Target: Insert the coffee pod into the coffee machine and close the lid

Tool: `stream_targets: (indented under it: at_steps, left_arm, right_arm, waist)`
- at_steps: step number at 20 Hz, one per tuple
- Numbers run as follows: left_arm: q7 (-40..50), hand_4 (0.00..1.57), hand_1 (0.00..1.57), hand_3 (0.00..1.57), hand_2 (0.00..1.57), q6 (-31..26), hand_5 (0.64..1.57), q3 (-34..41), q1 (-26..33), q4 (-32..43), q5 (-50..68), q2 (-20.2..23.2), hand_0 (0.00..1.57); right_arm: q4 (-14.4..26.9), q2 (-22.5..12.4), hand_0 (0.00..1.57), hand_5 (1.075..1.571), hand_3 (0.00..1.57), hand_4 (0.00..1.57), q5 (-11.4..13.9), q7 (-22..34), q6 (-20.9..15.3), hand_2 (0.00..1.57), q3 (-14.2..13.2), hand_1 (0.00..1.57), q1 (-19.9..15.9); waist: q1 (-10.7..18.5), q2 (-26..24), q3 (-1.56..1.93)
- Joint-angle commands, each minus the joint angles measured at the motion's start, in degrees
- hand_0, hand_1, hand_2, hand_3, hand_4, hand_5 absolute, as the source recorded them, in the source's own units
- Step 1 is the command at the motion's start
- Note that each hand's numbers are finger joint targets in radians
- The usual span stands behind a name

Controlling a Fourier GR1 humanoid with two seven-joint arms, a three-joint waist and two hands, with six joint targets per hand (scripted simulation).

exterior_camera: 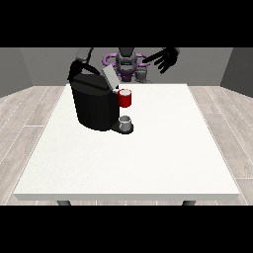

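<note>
- A white table (148,163) is seen from across it, with the robot (127,63) small behind its far edge.
- A black coffee machine (94,104) stands on the table near the far left corner as viewed, well apart from the near edge.
- The machine's lid (109,77), a pale grey flap, is raised and tilted up at the machine's top right, so the machine is open.
- A red holder (125,98) juts from the machine's right side, just under the lid; a pale rim is seen at its top.
- Whether the coffee pod lies inside the red holder cannot be told; no pod is made out elsewhere on the table.
- A small grey cup (126,122) stands on the machine's dark base, directly below the red holder.
- The hand at the view's left (78,69) is placed at the machine's top far edge, dark against the dark body; how its fingers lie cannot be told.
- The hand at the view's right (165,59) is raised in the air beyond the far edge, well apart from the machine, with fingers spread and nothing held.
- Grey walls and a pale plank floor (24,118) are seen around the table.
</note>
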Motion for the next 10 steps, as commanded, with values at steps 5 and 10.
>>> stream_targets:
  at_steps: [5,10]
  left_arm:
    - [-1.9,0.39,0.0,0.0,0.0,-2.0,1.571,3.1,15.0,1.2,6.6,-7.8,0.0]
    - [-0.9,0.39,0.0,0.0,0.0,-3.2,1.571,2.5,17.6,-1.2,8.6,-8.3,0.0]
  right_arm:
    - [-4.3,-0.6,0.0,1.571,0.0,0.0,-3.0,2.4,6.5,0.0,1.9,0.0,0.9]
    - [-8.0,-3.0,0.0,1.571,0.0,0.15,-2.3,4.1,9.2,0.0,3.6,0.0,-3.4]
  waist:
    - [7.1,-11.8,0.1]
    - [8.0,-11.4,0.12]
